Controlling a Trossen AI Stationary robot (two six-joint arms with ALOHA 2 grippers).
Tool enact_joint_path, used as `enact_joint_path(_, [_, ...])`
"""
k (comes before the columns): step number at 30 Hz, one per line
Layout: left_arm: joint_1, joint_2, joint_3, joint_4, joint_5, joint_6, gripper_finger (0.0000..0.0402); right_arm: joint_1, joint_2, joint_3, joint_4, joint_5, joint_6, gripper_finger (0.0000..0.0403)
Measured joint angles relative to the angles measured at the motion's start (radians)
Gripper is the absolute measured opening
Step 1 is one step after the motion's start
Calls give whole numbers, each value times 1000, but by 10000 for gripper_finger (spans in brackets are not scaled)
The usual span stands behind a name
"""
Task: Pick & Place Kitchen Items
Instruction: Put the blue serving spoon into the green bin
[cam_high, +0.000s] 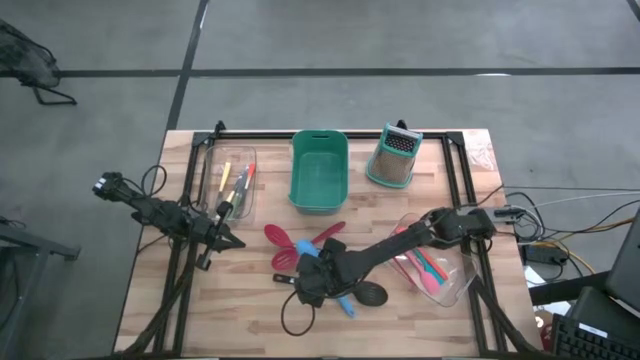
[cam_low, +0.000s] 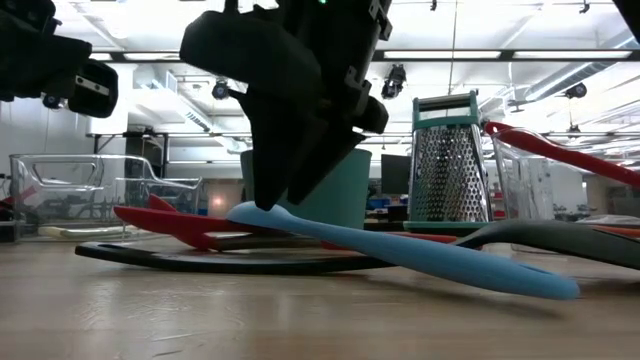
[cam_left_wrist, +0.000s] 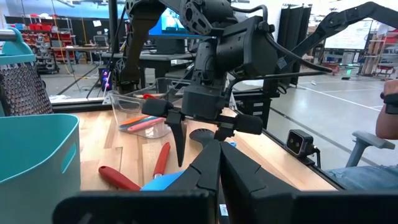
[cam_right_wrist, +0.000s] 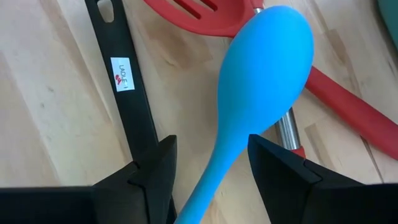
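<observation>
Two arms share the table from above: the right gripper (cam_high: 318, 282) bends over the loose utensils in front of the teal bin (cam_high: 319, 171), while the left gripper (cam_high: 228, 240) waits shut beside a clear tray (cam_high: 246, 205). At table height, dark fingers (cam_low: 270, 150) come down onto the blue spoon (cam_low: 420, 255). The right wrist camera shows the jaws about half open, straddling its neck, nothing held yet. Judged step: grasping; next, close squarely and lift.

Lower left of table (cam_high: 180, 310) bare; utensil pile (cam_high: 300, 245) and right arm crowd centre; teal bin (cam_high: 319, 170), grater (cam_high: 392, 157) block upper middle
</observation>
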Motion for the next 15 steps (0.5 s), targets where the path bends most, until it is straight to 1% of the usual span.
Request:
enact_joint_path(8, [0,0,0,0,0,0,12,0,0,-5,3,0,23,206])
enact_joint_path(15, [0,0,0,0,0,0,12,0,0,-42,22,-8,48,216])
